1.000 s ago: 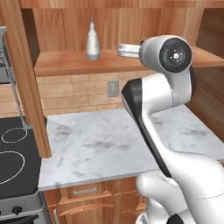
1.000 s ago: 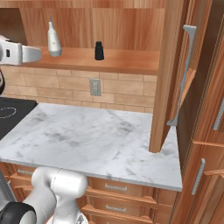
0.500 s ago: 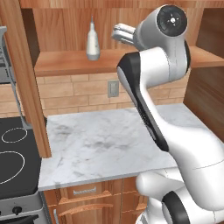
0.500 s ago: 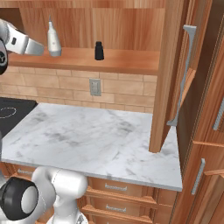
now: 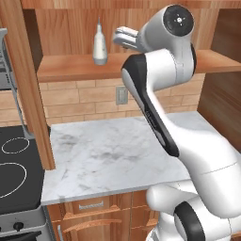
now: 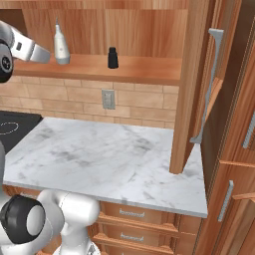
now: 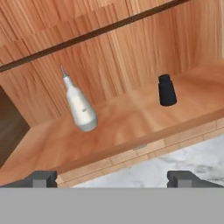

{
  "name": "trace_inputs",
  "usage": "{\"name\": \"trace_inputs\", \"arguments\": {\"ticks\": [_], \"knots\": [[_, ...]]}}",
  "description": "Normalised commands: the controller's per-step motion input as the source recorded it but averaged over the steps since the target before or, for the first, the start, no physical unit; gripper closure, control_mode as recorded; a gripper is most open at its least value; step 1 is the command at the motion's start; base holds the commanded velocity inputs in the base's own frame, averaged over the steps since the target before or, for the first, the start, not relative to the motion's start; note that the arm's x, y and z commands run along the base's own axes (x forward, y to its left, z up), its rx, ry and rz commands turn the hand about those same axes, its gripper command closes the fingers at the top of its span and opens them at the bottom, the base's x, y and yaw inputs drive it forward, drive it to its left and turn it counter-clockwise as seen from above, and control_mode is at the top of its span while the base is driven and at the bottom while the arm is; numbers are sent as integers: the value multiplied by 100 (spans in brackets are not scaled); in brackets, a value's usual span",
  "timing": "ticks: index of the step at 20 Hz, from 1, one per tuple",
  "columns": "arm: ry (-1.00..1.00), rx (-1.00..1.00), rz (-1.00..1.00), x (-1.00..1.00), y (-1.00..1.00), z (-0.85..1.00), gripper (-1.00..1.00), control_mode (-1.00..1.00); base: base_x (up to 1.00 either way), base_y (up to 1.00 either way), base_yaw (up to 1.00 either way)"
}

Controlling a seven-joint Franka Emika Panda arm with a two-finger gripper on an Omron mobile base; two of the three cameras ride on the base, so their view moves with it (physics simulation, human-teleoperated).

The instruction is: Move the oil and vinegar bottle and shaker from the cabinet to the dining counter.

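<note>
The pale pear-shaped oil and vinegar bottle [image 5: 99,45] [image 6: 61,45] [image 7: 79,108] stands upright on the plank shelf [image 5: 70,68] of the open wooden cabinet. The small black shaker [image 6: 113,58] [image 7: 166,91] stands further right on the same shelf; my arm hides it in the left base view. My gripper [image 5: 119,37] [image 6: 46,56] [image 7: 113,179] hovers at shelf height in front of the cabinet, just right of the bottle and apart from it. It is open, with the fingertips [image 7: 41,178] wide apart and nothing between them.
An open cabinet door [image 6: 196,84] with a silver bar handle [image 6: 212,79] juts out on the right, another door [image 5: 23,80] on the left. Below lie a short marble worktop [image 5: 108,155], brick backsplash with an outlet [image 6: 108,99], and a black stove [image 5: 14,174].
My arm has risen and the hand has moved up and left, closer to the bottle. Bottle and shaker stay put.
</note>
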Motion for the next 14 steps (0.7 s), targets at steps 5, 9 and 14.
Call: {"name": "trace_inputs", "arguments": {"ticks": [5,9,14], "knots": [[0,0,12,21,6,-1,-100,-100,0,0,0],[0,0,13,14,3,3,-100,-100,0,0,0],[0,-10,15,7,8,4,-100,-100,0,0,0]]}}
